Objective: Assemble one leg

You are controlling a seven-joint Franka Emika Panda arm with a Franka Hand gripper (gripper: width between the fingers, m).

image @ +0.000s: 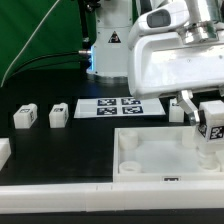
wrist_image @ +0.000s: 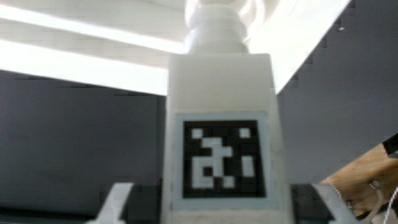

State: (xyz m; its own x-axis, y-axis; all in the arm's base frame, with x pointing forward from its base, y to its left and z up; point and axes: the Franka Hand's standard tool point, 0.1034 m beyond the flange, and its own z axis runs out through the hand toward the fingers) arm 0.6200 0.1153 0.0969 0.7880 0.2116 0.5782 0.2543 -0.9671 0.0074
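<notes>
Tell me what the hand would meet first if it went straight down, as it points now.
The hand holds the leg, so the leg's lower end would likely touch the white tray first, near its corner at the exterior view's right. Depth is unclear.

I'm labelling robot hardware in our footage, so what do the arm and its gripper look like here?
The arm is a bulky, rounded casing in glossy white, with a grey section near the top. The gripper below it is white too, with dark parts underneath. In the wrist view its fingers look pale grey. No cables or readable markings show on either.
</notes>
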